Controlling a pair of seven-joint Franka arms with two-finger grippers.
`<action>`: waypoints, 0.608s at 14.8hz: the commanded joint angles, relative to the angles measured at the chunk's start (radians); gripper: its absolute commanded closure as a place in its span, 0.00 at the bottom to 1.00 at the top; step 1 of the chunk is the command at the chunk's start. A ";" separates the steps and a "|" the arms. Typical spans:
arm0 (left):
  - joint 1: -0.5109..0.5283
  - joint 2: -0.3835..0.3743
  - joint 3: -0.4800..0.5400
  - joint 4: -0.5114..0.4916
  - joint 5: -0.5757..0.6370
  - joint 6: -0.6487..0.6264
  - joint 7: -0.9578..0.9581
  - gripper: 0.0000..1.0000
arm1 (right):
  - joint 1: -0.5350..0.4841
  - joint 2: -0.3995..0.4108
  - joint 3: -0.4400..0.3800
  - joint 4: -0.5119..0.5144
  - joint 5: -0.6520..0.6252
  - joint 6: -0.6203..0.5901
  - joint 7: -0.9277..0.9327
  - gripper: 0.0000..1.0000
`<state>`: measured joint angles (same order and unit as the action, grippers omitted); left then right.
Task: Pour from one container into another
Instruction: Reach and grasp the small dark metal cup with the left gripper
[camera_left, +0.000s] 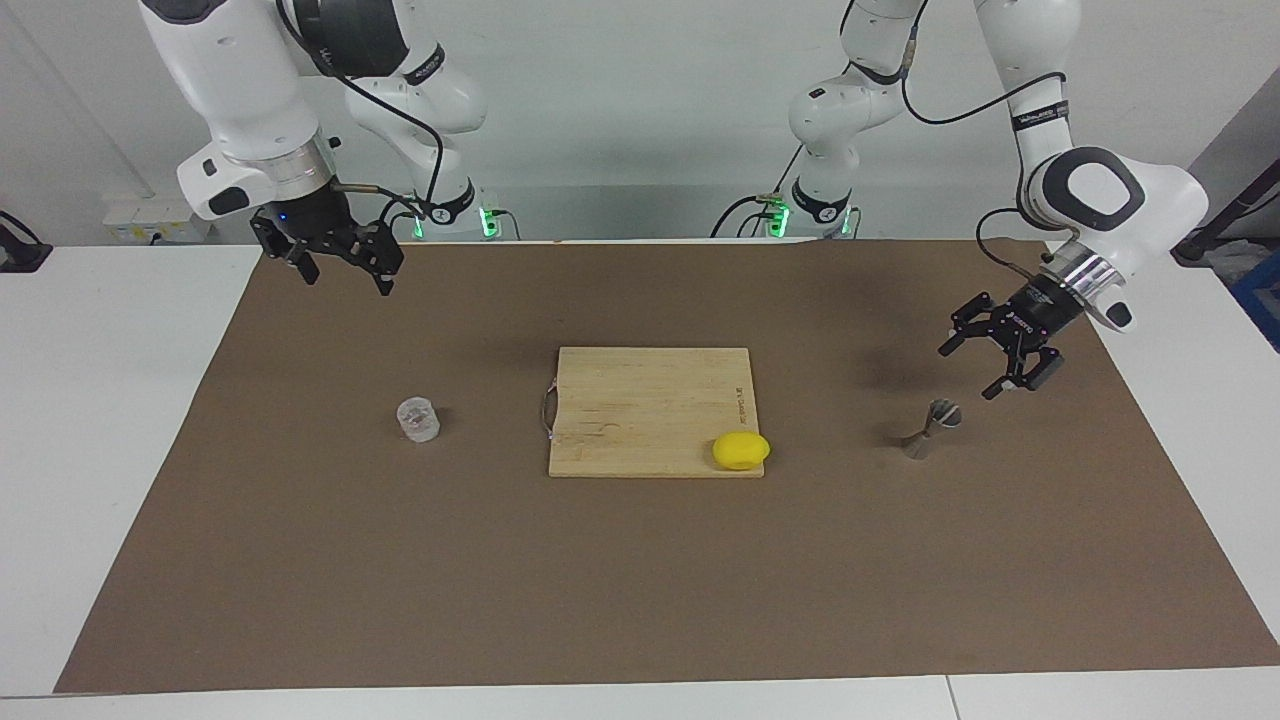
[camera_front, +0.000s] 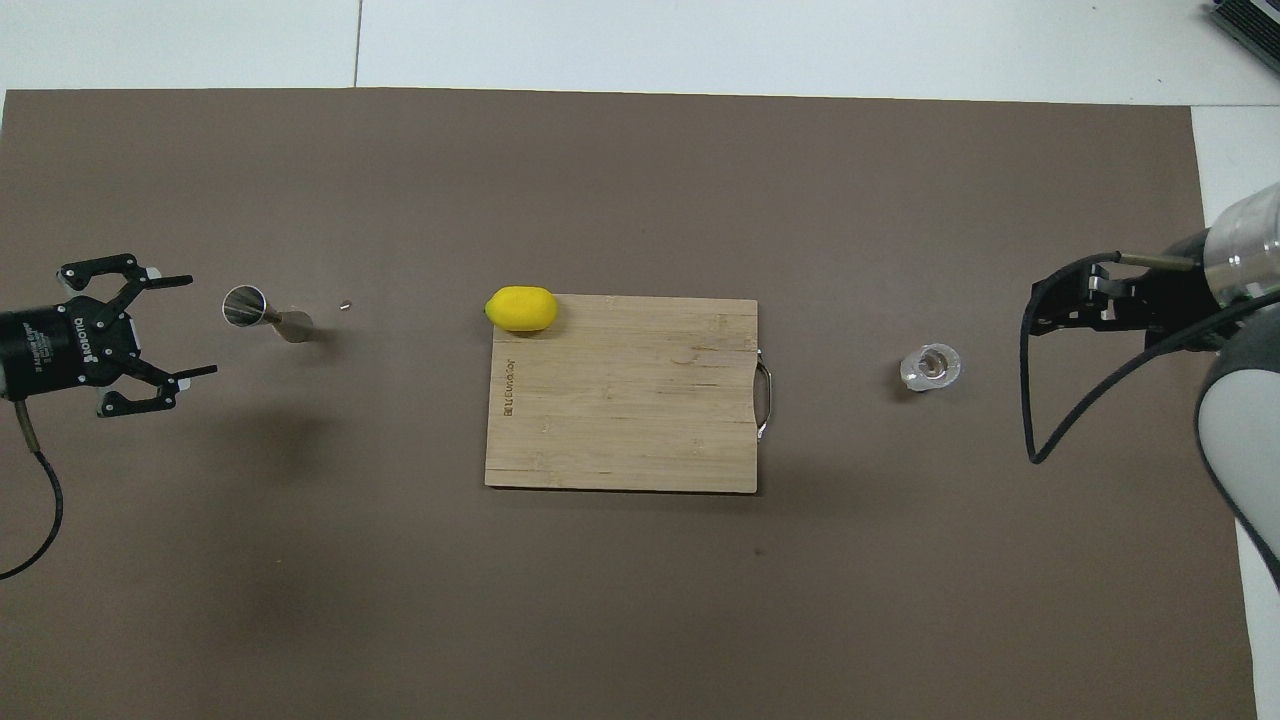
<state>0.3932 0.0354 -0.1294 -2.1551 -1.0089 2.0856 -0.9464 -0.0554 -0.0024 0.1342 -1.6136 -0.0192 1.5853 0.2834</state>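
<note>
so far nothing is held or poured. the left gripper (camera_left: 985, 368) hangs wide open in the air, angled down, near the jigger (camera_left: 930, 428), not touching it. the right gripper (camera_left: 345, 268) waits, open, up over the mat, well apart from the cup (camera_left: 418, 419). grasping and pouring remain.

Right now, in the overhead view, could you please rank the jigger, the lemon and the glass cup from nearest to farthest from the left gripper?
Ranked from the open left gripper, at its own end of the mat:
1. Jigger: just ahead of its fingertips, not touched.
2. Lemon: on the cutting board's corner, mid-table.
3. Glass cup: toward the right arm's end, near the waiting right gripper.
</note>
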 joint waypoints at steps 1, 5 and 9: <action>0.015 0.007 -0.012 -0.040 -0.078 0.024 -0.069 0.00 | -0.015 -0.019 0.007 -0.020 0.018 -0.004 -0.026 0.00; 0.032 0.076 -0.013 -0.035 -0.206 0.024 -0.101 0.00 | -0.015 -0.019 0.007 -0.020 0.018 -0.004 -0.024 0.00; 0.030 0.118 -0.015 -0.023 -0.293 0.053 -0.107 0.00 | -0.014 -0.019 0.007 -0.020 0.018 -0.004 -0.023 0.00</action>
<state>0.4125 0.1381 -0.1306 -2.1874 -1.2616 2.1127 -1.0338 -0.0554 -0.0024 0.1343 -1.6136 -0.0192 1.5853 0.2834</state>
